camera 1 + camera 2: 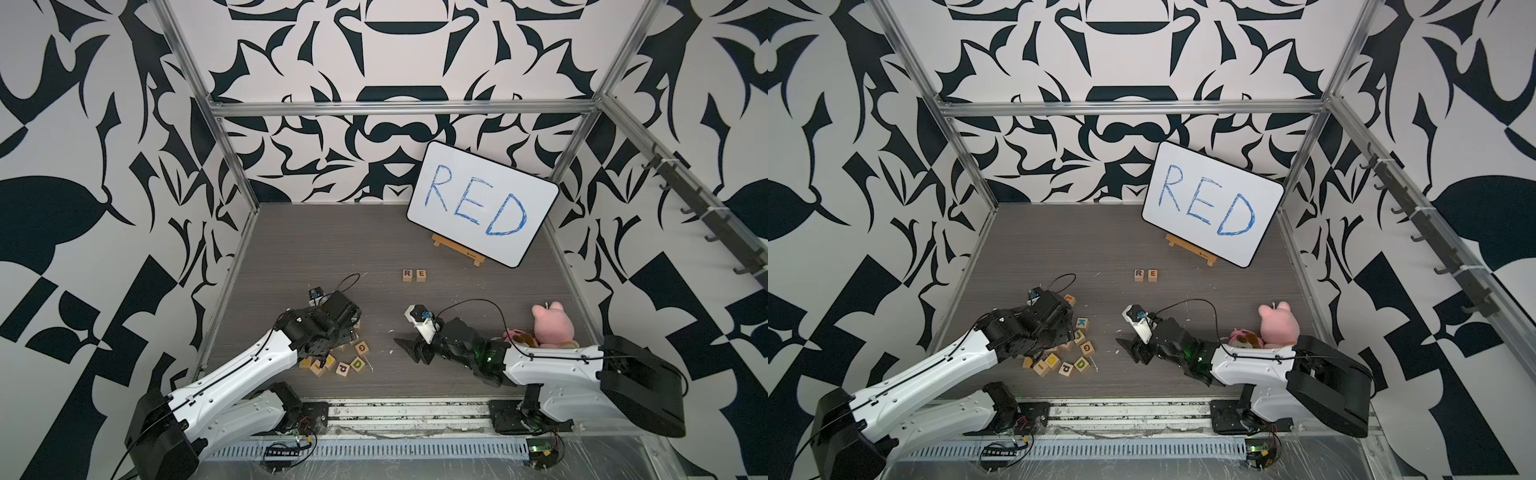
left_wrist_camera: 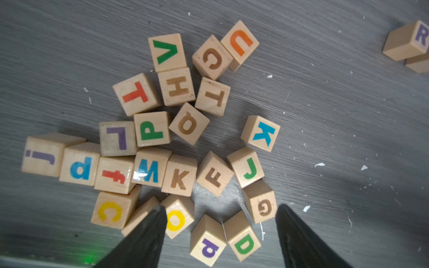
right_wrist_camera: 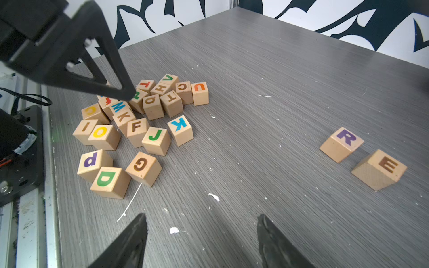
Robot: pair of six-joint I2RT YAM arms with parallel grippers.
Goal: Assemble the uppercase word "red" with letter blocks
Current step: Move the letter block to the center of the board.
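R (image 1: 407, 274) and E (image 1: 421, 274) sat side by side mid-frame in a top view, just below the board (image 1: 482, 203), letters up. They were not touching, only just apart. D (image 1: 357, 364) had not yet joined them. It lay lower left of centre, at the right fringe of the pile (image 1: 1059, 353), green letter up. It touched the purple lowercase block (image 2: 207, 243), and G (image 2: 261, 204) was just beside it.

Left hand (image 2: 222, 207) was spread and empty, hovering over the pile. In the left wrist view, D and the purple block showed between its fingers. Right hand (image 3: 201, 215) was also spread and empty, low over bare desk (image 1: 332, 249) between the pile and R/E.

Handling, our call: D is a small wood cube, so it should be light, rigid and not fragile. Its faces looked smooth and a bit slick, but flat and parallel, good for a pinch. We would take it on two opposite side faces, keeping the letter up. One side was blocked by the purple block, so the other pair looked the better bet, though G crowded one of those faces. The risk was dragging the lowercase block along or tipping D.
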